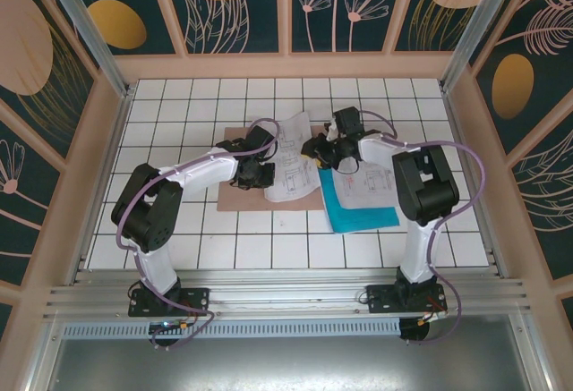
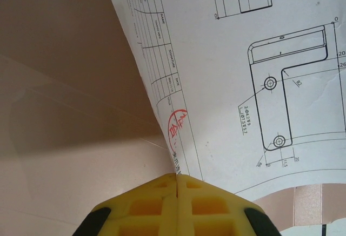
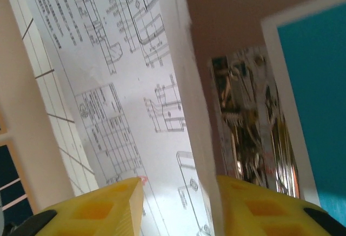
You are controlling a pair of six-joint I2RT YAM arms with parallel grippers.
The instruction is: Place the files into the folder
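Two arms are pictured working over the white-tiled table [image 1: 179,230], where the pinkish-brown folder [image 1: 235,196] is laid flat near the middle. White printed sheets [image 1: 291,154] are spread across the folder's right part, their far ends reaching past its far edge.

The left claw [image 1: 261,174] is set at the left side of those sheets. In the left wrist view its yellow fingers [image 2: 205,203] are pressed together, and the left claw [image 2: 177,177] is seen pinching the edge of a drawing sheet [image 2: 243,85]. That sheet is lifted off the folder [image 2: 65,31], on which its shadow is cast. A red stamp is printed near the pinched edge.

The right claw [image 1: 313,151] is placed at the right side of the same sheets. In the right wrist view the right claw [image 3: 181,184] is spread, and a raised paper edge [image 3: 197,139] is seen running between its fingers [image 3: 108,206], untouched on at least one side. This edge belongs to the drawing sheet.

The teal-blue sheet [image 1: 363,216] is left on the table just right of the folder, with another white sheet [image 1: 367,185] lying over its far part. The teal-blue sheet [image 3: 319,85] is also caught beyond the right finger.
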